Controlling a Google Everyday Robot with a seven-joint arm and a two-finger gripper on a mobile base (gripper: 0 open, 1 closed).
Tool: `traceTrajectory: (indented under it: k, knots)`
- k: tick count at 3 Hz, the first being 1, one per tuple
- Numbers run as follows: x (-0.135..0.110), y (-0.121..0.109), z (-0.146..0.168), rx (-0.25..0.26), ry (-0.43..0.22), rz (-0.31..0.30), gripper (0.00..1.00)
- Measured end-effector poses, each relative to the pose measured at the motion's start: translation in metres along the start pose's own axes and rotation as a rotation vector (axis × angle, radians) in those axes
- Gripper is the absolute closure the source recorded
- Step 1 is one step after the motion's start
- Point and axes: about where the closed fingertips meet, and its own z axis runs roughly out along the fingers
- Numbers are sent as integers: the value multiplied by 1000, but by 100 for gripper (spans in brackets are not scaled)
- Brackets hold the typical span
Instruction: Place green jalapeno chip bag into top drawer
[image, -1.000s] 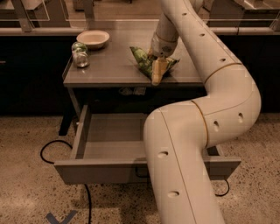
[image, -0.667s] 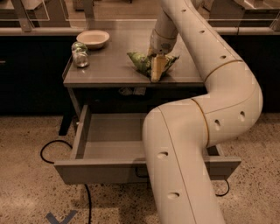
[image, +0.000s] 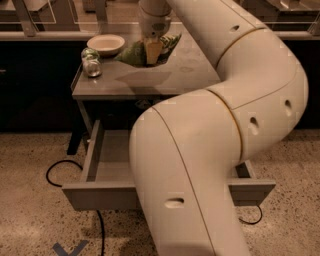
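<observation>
The gripper (image: 152, 50) is seen at about 12 o'clock of the view, above the far part of the grey table (image: 192, 75), with the large white arm (image: 215, 135) bent in front of it and filling the middle and the right of the view. The gripper is closed on the green jalapeno chip bag (image: 131, 54), of which the crumpled green ends are shown at 9 o'clock and at 2 o'clock of the pale finger (image: 153, 49). The bag is held a little above the table surface, and a dark shadow is cast on the top just at 6 o'clock of it. A white bowl (image: 106, 44) is placed at 9 o'clock of the gripper, near the bag but apart from it. A small green-topped container (image: 91, 63) is stood at 7 o'clock of the bowl, close to the left edge of the table. The top drawer (image: 95, 196) is pulled out at 6 o'clock of the table; its grey floor is seen on the left, and the rest is hidden by the arm. A black cable (image: 54, 169) is laid on the speckled floor at 9 o'clock of the drawer.
</observation>
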Motion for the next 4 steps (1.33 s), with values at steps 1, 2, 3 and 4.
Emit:
traceTrajectory:
  k: [1,2,3,4]
  knots:
    - [-110,9,-45,86,29,-35,100]
    - [-108,9,-45,86,30,-32,100]
    - [-97,25,-42,73,18,-5,100]
    - [-71,62,-69,119,-2,97,100]
